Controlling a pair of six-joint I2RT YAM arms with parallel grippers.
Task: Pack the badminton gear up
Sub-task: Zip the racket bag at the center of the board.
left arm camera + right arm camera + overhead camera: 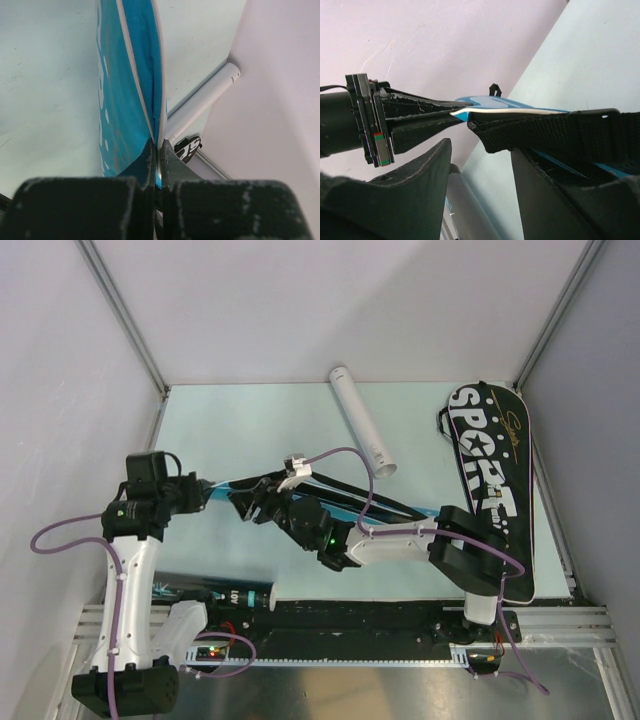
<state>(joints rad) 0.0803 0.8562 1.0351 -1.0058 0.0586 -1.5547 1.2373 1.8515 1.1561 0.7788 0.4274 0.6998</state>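
A blue racket cover point(125, 75) hangs edge-on above the table, and my left gripper point(159, 150) is shut on its white-trimmed rim. From above, the cover point(222, 485) runs from the left gripper point(205, 490) toward the right arm. My right gripper point(480, 150) is open just under the cover's black webbing strap point(555, 132), with nothing between its fingers; from above it sits at mid-table point(255, 505). A white shuttle tube point(362, 425) lies at the back. A black "SPORT" cover point(495, 480) lies flat on the right.
A black shuttle tube with a white end point(262, 597) lies along the near table edge, between the arm bases. White walls and metal frame posts point(125, 315) close in the table on the left, back and right.
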